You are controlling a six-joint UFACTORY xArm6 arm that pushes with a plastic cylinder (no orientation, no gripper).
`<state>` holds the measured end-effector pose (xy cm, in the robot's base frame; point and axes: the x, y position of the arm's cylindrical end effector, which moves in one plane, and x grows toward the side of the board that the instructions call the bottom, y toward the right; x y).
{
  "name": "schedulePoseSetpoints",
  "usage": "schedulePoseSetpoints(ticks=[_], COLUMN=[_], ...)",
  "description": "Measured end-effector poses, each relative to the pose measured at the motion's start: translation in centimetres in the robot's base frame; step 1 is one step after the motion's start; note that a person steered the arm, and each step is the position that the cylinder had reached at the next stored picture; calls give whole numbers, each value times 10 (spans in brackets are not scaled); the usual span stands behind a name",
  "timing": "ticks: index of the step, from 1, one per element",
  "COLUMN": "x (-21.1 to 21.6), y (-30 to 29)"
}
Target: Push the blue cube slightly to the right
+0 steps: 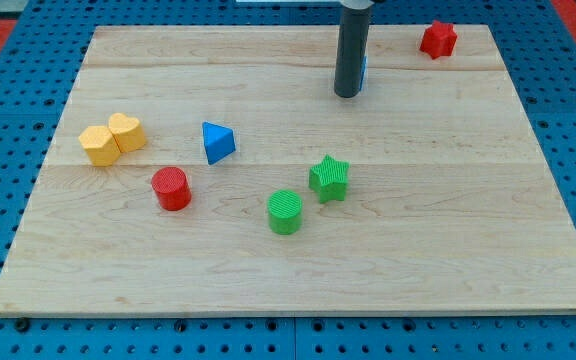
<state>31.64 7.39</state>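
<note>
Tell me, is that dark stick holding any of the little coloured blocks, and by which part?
Nothing is held. My tip only pushes; it stands just in front of the blue cube, which it mostly hides, so contact cannot be told.

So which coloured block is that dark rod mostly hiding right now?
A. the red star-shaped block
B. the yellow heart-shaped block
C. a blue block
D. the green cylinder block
C: only a thin sliver of the blue block peeks out at the view's right edge of the dark rod, just above my tip; its shape cannot be made out.
</note>
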Motion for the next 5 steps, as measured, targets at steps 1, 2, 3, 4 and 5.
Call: schedulePoseSetpoints(ticks=[1, 2, 3, 4, 5], x=[-32, -31, -29, -57, -64], y=[26, 34, -11, -28, 12])
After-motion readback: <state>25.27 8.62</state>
